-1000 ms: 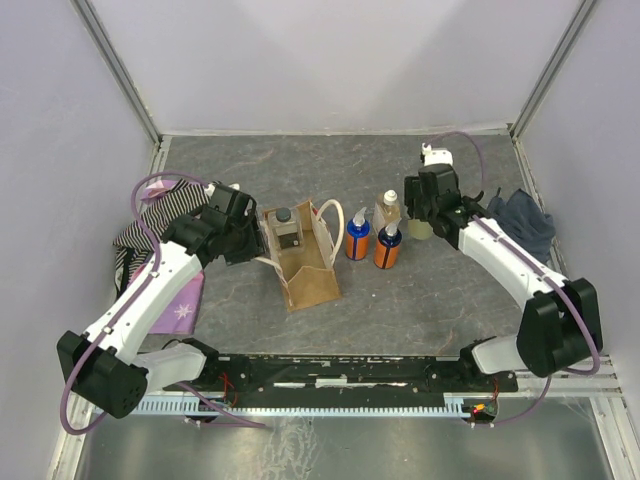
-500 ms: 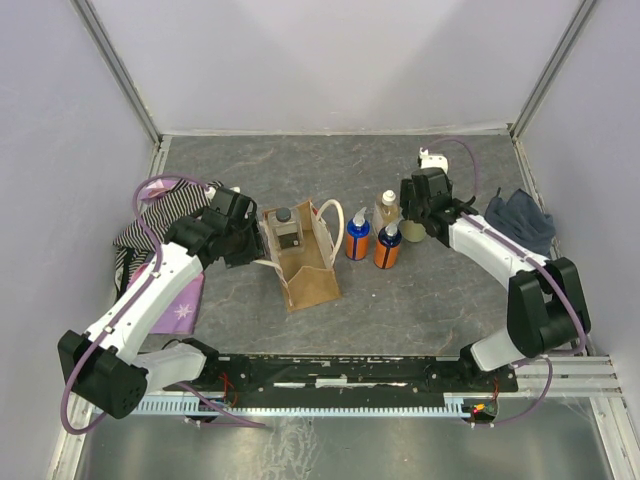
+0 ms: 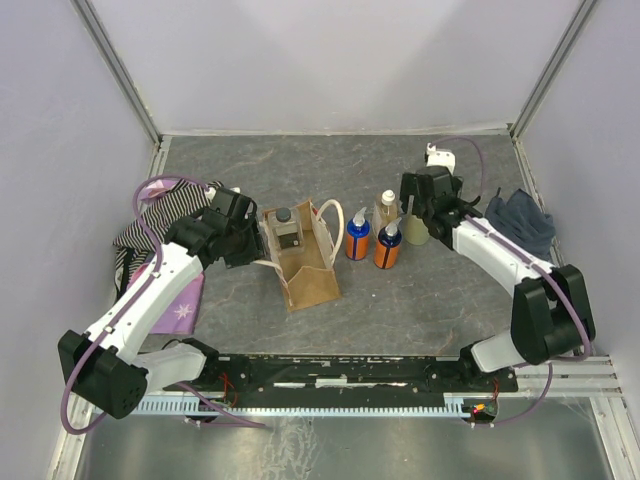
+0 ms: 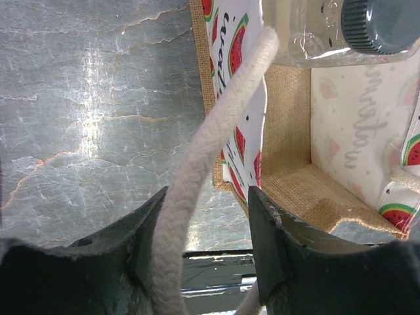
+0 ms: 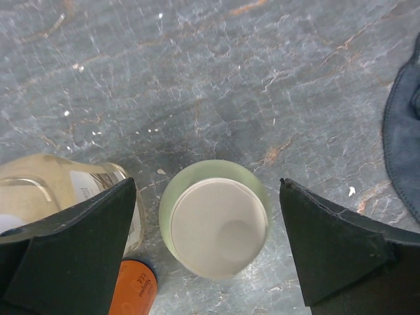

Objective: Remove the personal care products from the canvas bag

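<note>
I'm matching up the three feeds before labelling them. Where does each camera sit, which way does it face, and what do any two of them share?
Top external: high behind the arm bases, looking down the table; both arms show in full.
Left wrist: on the left arm, aimed past its pincer, open around the cream handle of the canvas bag; the clear square bottle sits inside.
Right wrist: looking straight down; right pincer open astride the white-lidded jar.
Shared: the top view also shows that jar and bag.
</note>
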Available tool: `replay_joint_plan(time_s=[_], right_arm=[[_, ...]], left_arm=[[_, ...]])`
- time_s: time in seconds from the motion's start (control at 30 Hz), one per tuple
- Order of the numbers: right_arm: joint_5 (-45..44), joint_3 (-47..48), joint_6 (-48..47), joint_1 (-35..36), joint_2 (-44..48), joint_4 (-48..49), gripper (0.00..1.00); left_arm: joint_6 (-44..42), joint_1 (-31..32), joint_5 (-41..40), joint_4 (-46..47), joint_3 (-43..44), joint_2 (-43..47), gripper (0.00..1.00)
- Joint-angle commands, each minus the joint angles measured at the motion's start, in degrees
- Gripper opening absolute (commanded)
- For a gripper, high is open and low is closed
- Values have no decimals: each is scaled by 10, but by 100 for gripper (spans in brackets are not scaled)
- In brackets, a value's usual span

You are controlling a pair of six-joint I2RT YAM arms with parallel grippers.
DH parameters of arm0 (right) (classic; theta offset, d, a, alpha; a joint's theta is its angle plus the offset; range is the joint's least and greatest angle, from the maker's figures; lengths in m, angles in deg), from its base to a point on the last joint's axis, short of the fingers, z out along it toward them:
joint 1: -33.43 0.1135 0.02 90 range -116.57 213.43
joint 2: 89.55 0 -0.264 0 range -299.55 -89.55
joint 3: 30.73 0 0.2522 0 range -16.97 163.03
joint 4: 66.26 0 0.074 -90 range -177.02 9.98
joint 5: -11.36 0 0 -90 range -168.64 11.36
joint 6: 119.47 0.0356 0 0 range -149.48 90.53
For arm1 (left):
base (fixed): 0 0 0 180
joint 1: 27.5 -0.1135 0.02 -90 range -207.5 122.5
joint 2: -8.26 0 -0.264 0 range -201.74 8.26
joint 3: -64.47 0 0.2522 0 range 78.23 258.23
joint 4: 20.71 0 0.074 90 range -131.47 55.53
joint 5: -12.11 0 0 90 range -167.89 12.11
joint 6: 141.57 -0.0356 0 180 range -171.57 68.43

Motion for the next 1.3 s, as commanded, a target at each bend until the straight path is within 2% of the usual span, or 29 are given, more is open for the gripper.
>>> replay_joint_plan(time_s=[0.0, 0.1, 0.2, 0.37, 0.5, 0.6, 0.8, 0.97, 1.27], right_arm=[[-24, 5, 5, 0, 73, 23, 99], [19, 26, 4, 13, 146, 2, 96], [74, 95, -5, 52, 167, -47, 95], [218, 207, -6, 119, 145, -103, 93], [285, 282, -3, 193, 103, -132, 93], [310, 302, 9, 229, 71, -128, 93], [333, 373, 36, 277, -22, -160, 91], [317, 415, 65, 301, -97, -182, 90], [277, 405, 69, 306, -184, -177, 89]], left_arm=[[-4, -1, 7, 7, 4, 11, 56], [-4, -2, 4, 8, 5, 13, 56], [-6, -2, -1, 8, 10, 7, 56], [2, -1, 6, 15, 19, 1, 56], [9, -1, 13, 25, 24, -3, 56], [13, -2, 20, 25, 38, -12, 56], [19, -1, 23, 29, 44, -13, 56], [19, -2, 25, 30, 42, -9, 56], [15, -1, 19, 18, 50, -1, 56]])
